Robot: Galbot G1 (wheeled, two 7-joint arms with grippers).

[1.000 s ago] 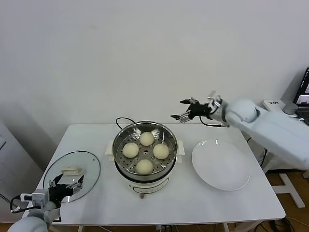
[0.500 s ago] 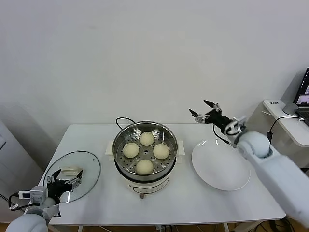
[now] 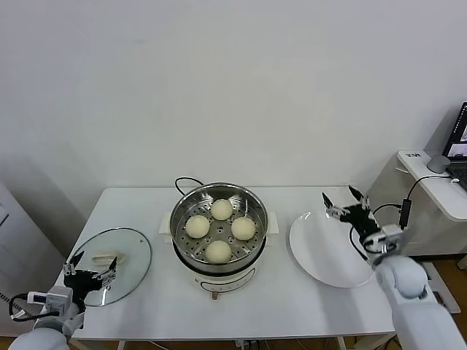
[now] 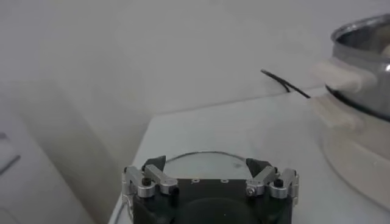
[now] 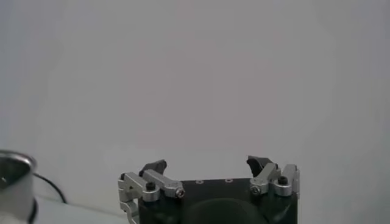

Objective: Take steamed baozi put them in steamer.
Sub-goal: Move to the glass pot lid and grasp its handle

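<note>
Four steamed baozi (image 3: 220, 230) sit inside the steamer (image 3: 219, 227), one toward the back, one on each side, one at the front. They are smooth, cream-white domes, apart from one another on the perforated metal floor. The steamer's near wall hides part of the floor, and its white base is cut down to a strip at the front; a black cord (image 3: 184, 181) loops out behind it. In the left wrist view the pot's rim and side wall, two handles and part of the base show at the frame edge. The left gripper (image 3: 89, 274) hangs over the glass lid (image 3: 109, 255) at the table's near left corner, jaws spread, empty. The right gripper (image 3: 349, 204) hovers above the bare white plate's (image 3: 328, 255) far edge, jaws likewise apart and empty.
</note>
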